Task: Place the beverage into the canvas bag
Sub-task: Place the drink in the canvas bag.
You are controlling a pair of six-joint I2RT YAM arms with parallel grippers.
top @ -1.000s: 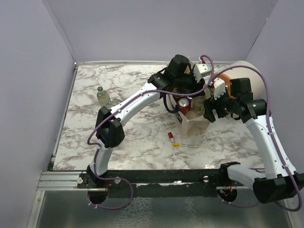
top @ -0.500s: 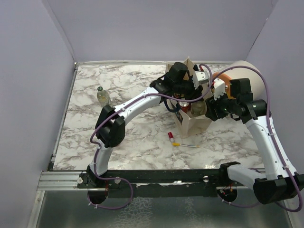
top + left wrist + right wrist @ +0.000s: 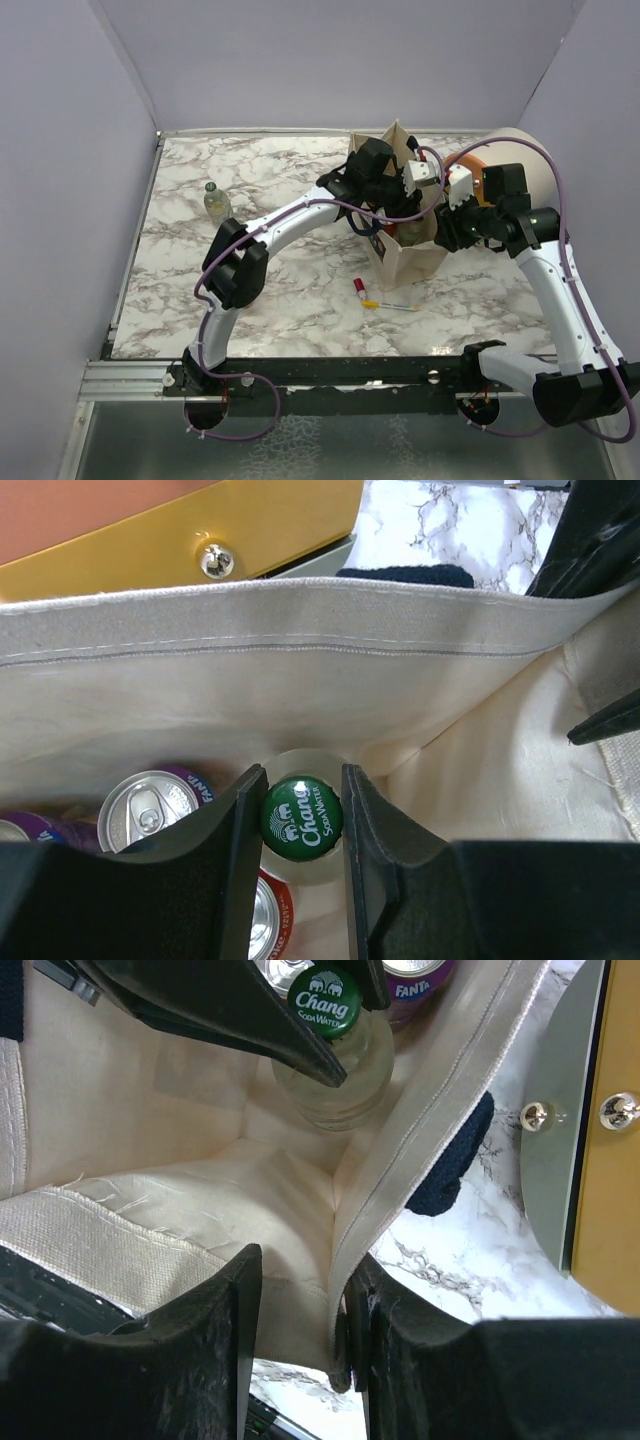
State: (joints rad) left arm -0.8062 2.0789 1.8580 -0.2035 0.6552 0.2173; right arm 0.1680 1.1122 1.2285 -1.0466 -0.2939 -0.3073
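Observation:
The canvas bag [image 3: 402, 258] stands upright at mid table, its beige inside [image 3: 300, 670] filling both wrist views. My left gripper [image 3: 303, 812] is down in its mouth, shut on the neck of the beverage, a clear bottle with a green Chang cap [image 3: 302, 818]. That same bottle [image 3: 327, 1020] shows in the right wrist view, held by the left fingers. Below it stand a purple Fanta can [image 3: 152, 806] and a red can [image 3: 262, 920]. My right gripper [image 3: 300, 1300] straddles the bag's right rim [image 3: 400, 1170], open; its outer finger touches the hem, the inner one stands apart.
A cream-and-orange cylindrical container [image 3: 512, 160] lies just right of the bag, behind my right arm. A small clear bottle [image 3: 215, 201] stands at the left of the marble table. A red-capped tube [image 3: 360, 288] and a thin stick [image 3: 392, 306] lie in front of the bag.
My left gripper has come down into the bag with the bottle. My right gripper has stayed at the bag's rim and its jaws have narrowed.

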